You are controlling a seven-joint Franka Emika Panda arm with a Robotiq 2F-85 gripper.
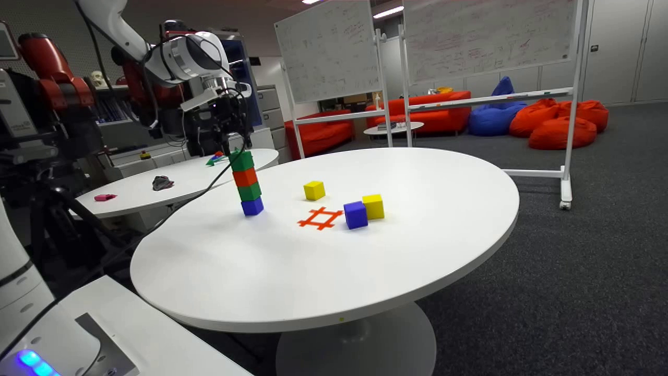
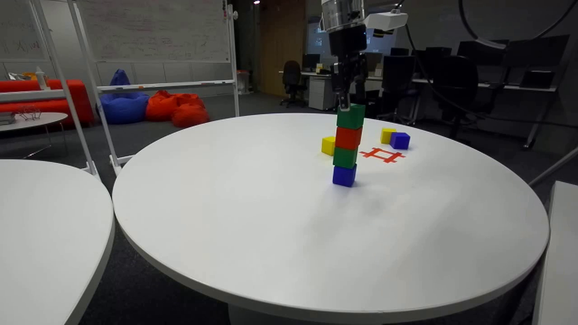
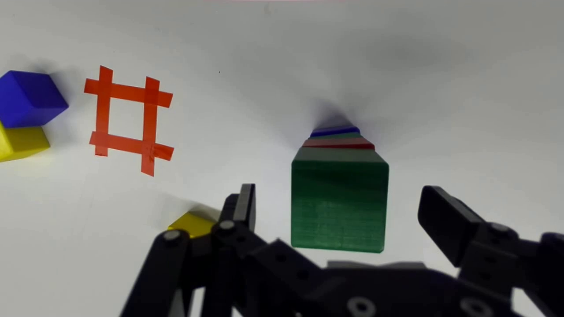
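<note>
A tower of cubes stands on the round white table in both exterior views. From the top down it has a green cube, a red cube, a second green cube and a blue cube. My gripper is open at the tower's top. In the wrist view the upper green cube lies between the spread fingers, with a gap on each side. Below it only thin edges of the lower cubes show. In an exterior view the gripper hangs right over the tower.
A yellow cube sits alone behind a red tape square on the table. Beside the tape, a loose blue cube and another yellow cube stand close together. A cable hangs past the tower.
</note>
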